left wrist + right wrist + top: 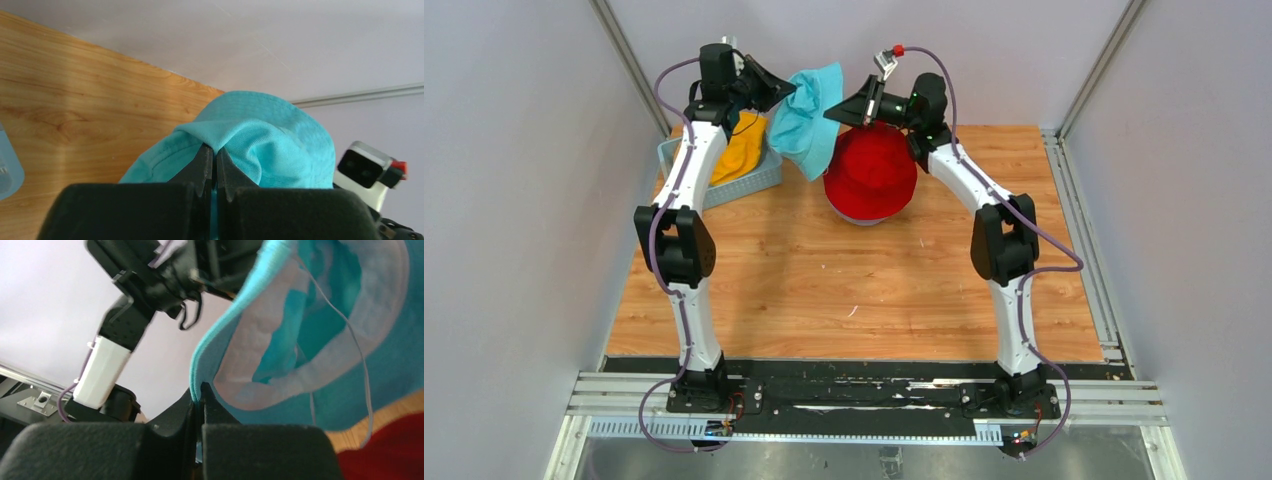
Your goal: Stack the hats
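1. The light blue basket (734, 188) is sitting at the far left corner of the wooden table (854, 290), close to the side wall. An orange-yellow hat (742, 150) is lying inside it.
2. The left gripper (215, 167) is pinching a fold of the teal hat (809, 120), with its jaws pressed together on the cloth.
3. The teal hat is hanging in the air between both grippers, over the table's far edge.
4. The right gripper (199, 407) is clamping the brim edge of the teal hat, jaws closed tightly.
5. The red hat (871, 170) is resting just below the right gripper, on something grey.
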Controlling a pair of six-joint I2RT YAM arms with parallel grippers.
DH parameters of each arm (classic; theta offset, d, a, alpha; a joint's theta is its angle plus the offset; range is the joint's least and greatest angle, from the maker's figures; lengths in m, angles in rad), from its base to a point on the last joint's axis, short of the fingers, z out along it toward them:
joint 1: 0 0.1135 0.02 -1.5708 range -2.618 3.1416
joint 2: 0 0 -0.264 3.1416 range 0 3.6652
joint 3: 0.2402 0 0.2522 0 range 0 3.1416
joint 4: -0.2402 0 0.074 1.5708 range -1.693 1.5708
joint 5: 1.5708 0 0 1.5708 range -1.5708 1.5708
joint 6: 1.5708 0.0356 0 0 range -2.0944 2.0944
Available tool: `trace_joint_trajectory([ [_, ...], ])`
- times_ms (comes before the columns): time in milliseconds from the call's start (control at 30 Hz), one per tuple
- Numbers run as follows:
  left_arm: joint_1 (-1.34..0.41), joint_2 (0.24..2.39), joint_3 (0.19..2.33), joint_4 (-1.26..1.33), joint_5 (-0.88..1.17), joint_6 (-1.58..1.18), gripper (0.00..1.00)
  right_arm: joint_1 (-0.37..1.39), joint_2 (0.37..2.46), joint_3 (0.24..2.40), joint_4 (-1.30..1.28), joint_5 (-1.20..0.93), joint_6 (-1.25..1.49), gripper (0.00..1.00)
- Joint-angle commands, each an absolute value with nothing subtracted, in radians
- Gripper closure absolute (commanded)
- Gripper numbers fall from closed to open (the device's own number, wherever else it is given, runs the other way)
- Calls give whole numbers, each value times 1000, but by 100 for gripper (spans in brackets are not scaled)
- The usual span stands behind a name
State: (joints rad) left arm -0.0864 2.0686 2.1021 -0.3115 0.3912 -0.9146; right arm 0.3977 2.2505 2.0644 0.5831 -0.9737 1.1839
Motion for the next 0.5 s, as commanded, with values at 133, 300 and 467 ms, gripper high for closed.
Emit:
trace_joint_trajectory([
  [133, -103, 2026, 2110, -308, 384, -886, 100, 335, 2072, 1828, 592, -961, 1106, 100],
  [300, -146, 2016, 2122, -310, 385, -882, 100, 295, 1973, 1694, 604, -966, 1083, 99],
  [467, -182, 2037, 2178, -341, 384, -876, 100, 270, 1896, 1624, 607, -972, 1082, 99],
])
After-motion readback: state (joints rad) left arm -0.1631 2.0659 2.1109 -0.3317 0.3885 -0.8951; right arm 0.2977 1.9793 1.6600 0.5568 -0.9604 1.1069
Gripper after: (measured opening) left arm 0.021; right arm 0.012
